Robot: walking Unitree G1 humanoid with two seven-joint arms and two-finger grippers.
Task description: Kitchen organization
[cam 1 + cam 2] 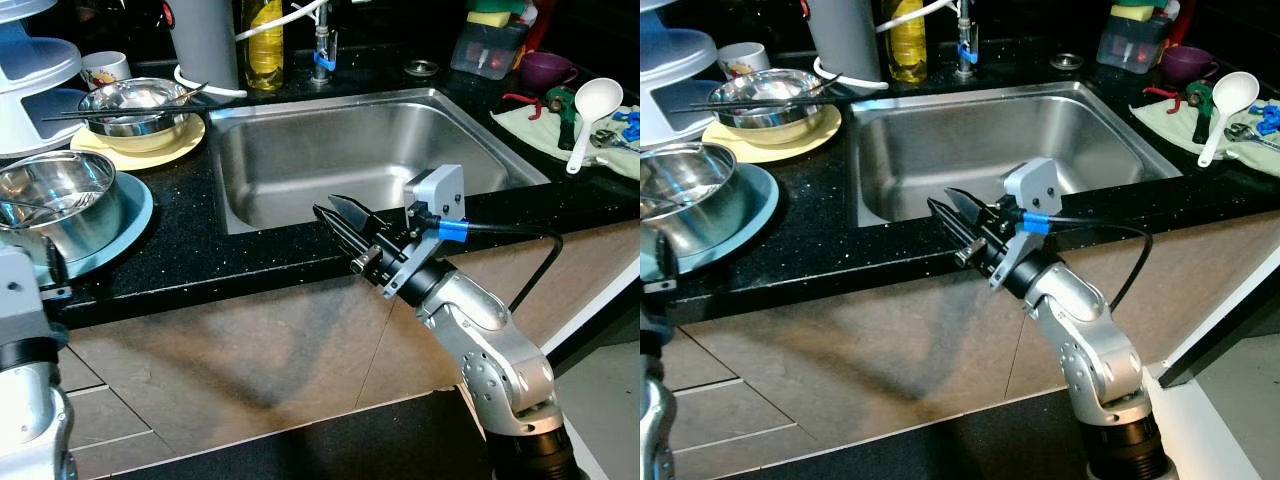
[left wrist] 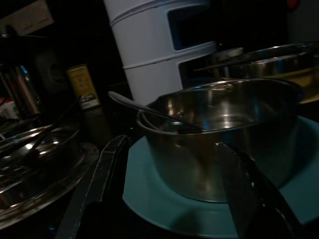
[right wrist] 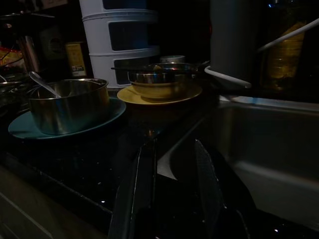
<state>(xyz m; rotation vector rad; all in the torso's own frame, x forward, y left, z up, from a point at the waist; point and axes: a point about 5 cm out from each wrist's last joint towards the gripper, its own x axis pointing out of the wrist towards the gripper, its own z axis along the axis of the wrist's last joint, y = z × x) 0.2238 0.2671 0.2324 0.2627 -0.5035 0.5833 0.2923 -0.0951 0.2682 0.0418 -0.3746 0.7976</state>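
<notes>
Left eye view: right tool hovers over the black bench front edge, at 6 o'clock of the steel sink, fingers slightly spread, holding nothing; a steel bowl with a fork sits on a blue plate at 9 o'clock; another steel bowl rests on a yellow plate at 10 o'clock; left wrist view: left tool spread wide, just before the blue plate; a white ladle lies at 2 o'clock.
</notes>
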